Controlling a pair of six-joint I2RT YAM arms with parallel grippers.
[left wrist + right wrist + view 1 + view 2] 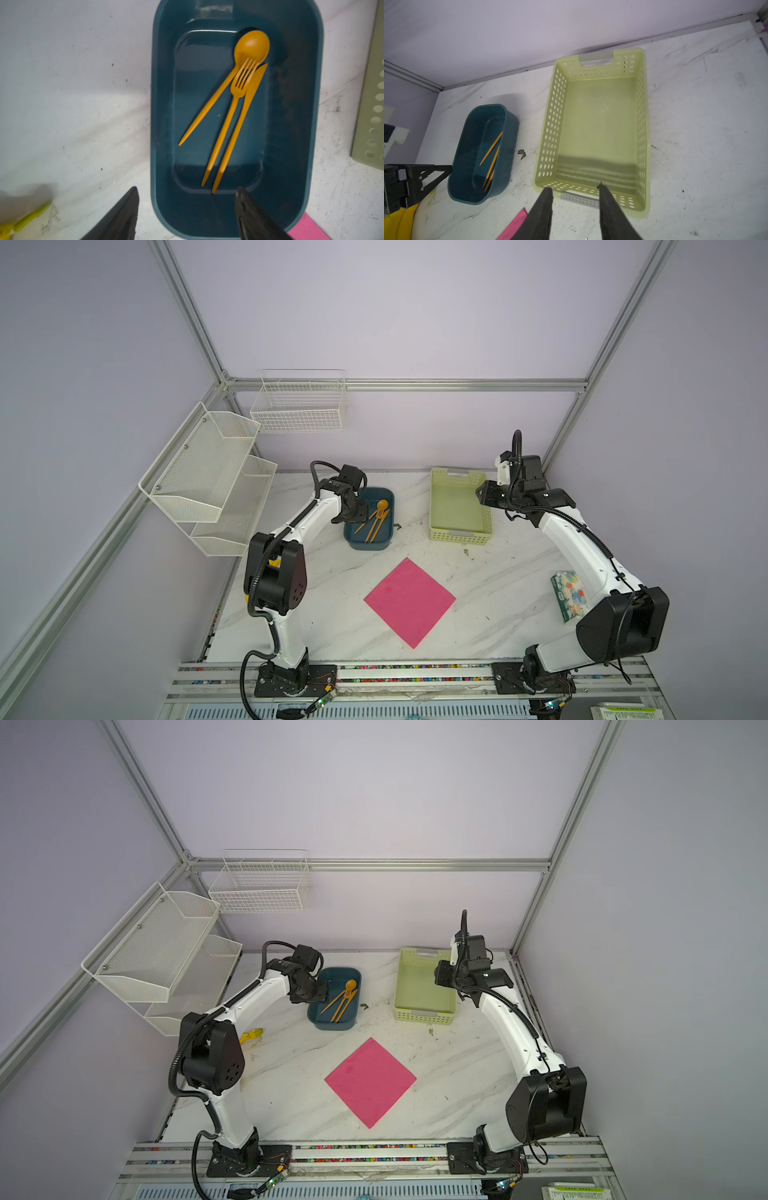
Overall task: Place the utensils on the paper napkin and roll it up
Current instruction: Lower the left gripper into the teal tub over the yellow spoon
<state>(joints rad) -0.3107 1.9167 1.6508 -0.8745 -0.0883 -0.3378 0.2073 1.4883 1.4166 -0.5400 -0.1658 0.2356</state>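
Note:
Three orange utensils lie together inside the dark blue tub: a spoon, a fork and a knife, also seen in both top views. My left gripper hovers open above the tub's near left end, one finger outside the rim and one over the inside, holding nothing. The pink paper napkin lies flat and bare mid-table. My right gripper stands open and empty high above the green basket's right edge.
A pale green perforated basket sits right of the tub. A yellow banana lies by the left arm's elbow. A patterned tissue packet is at the right edge. White mesh shelves and a wire basket hang on the walls.

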